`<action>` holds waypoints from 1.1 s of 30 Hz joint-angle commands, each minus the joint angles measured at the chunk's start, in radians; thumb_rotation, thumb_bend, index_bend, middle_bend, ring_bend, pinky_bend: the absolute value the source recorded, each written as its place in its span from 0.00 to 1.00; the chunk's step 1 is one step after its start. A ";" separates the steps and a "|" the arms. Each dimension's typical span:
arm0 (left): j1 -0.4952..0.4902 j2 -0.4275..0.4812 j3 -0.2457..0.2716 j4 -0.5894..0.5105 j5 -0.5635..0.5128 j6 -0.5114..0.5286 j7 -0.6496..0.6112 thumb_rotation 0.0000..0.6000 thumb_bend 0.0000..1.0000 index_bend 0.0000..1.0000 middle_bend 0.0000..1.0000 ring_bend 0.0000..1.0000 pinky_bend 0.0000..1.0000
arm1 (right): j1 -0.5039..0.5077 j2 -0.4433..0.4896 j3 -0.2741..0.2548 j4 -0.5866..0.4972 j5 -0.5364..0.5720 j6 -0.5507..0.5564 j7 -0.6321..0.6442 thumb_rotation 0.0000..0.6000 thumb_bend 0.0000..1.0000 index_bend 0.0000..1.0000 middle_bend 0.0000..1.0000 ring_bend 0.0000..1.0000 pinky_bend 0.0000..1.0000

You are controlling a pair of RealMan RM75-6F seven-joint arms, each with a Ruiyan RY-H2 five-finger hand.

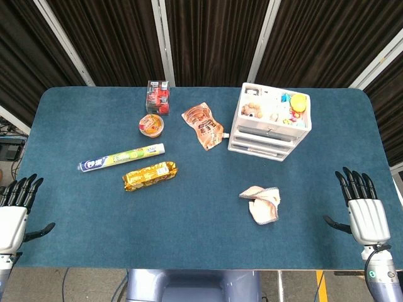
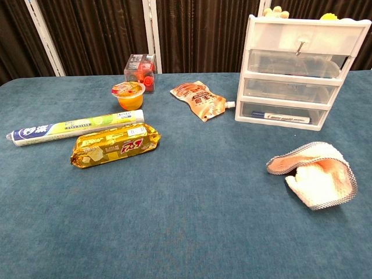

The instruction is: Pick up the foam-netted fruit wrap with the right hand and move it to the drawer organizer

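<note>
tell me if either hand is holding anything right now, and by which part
Nothing is held. The left hand and right hand are both open at the table's near edge, and the foam-netted fruit wrap lies untouched.

Bare cloth surrounds the foam wrap [image 1: 261,202] — only the drawer organizer [image 1: 271,123] stands behind it, apart.

A cling film roll and a gold snack packet [image 1: 149,175] are lying toward the table's [image 1: 189,239] left side. Nearer the far edge, a clear box [image 1: 158,95], an orange jelly cup [image 1: 152,124] and an orange spouted pouch [image 1: 203,126] are sitting.
</note>
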State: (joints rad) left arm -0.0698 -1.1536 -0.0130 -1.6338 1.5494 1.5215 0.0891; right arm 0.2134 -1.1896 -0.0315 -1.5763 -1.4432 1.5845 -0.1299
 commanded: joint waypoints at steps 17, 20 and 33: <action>-0.001 0.002 -0.004 -0.004 -0.009 -0.006 -0.007 1.00 0.00 0.00 0.00 0.00 0.00 | 0.055 0.008 0.004 -0.264 0.000 -0.204 -0.196 1.00 0.04 0.12 0.68 0.70 0.82; -0.001 0.005 -0.005 -0.004 -0.011 -0.007 -0.012 1.00 0.00 0.00 0.00 0.00 0.00 | 0.076 -0.038 0.008 -0.283 0.038 -0.254 -0.314 1.00 0.04 0.11 0.69 0.70 0.82; -0.002 0.014 -0.005 -0.008 -0.015 -0.013 -0.030 1.00 0.00 0.00 0.00 0.00 0.00 | 0.129 -0.235 0.069 -0.204 0.218 -0.329 -0.559 1.00 0.04 0.09 0.73 0.74 0.85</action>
State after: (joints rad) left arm -0.0719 -1.1399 -0.0181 -1.6416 1.5347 1.5081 0.0589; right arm 0.3307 -1.4006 0.0247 -1.8012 -1.2468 1.2679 -0.6665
